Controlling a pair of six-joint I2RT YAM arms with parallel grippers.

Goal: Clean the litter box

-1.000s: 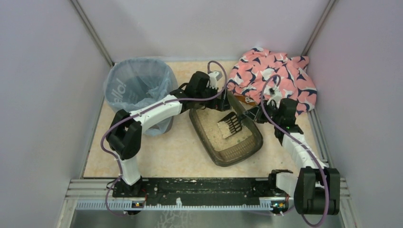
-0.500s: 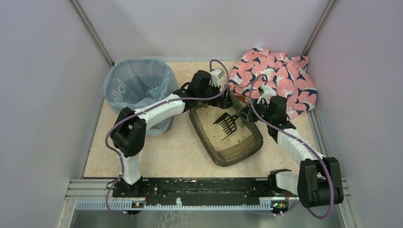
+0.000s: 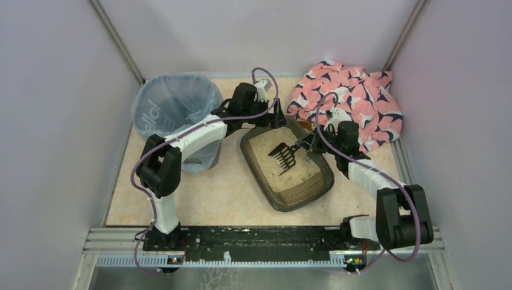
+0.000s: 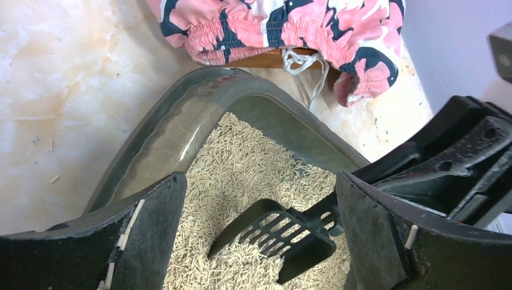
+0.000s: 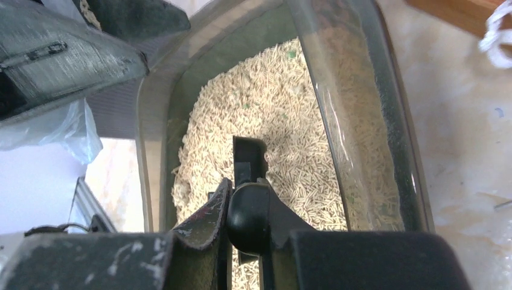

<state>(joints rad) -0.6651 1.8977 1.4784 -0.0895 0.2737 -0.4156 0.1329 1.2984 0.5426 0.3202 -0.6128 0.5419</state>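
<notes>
The litter box (image 3: 299,196) lies slantwise at mid-table, with beige pellets inside. A black scoop (image 3: 284,156) dips into the litter, its handle clenched by the right gripper (image 3: 306,145) at the box's two o'clock. The left gripper (image 3: 276,119) hovers released over the twelve o'clock rim. A blue-lined bin (image 3: 151,115) stands at ten o'clock and a patterned cloth (image 3: 350,99) lies at one.

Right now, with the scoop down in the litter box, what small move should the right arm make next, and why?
Probably slide the scoop forward under the litter in the litter box: the right gripper is shut on its handle, and its slotted head rests on the surface, looking empty.
</notes>
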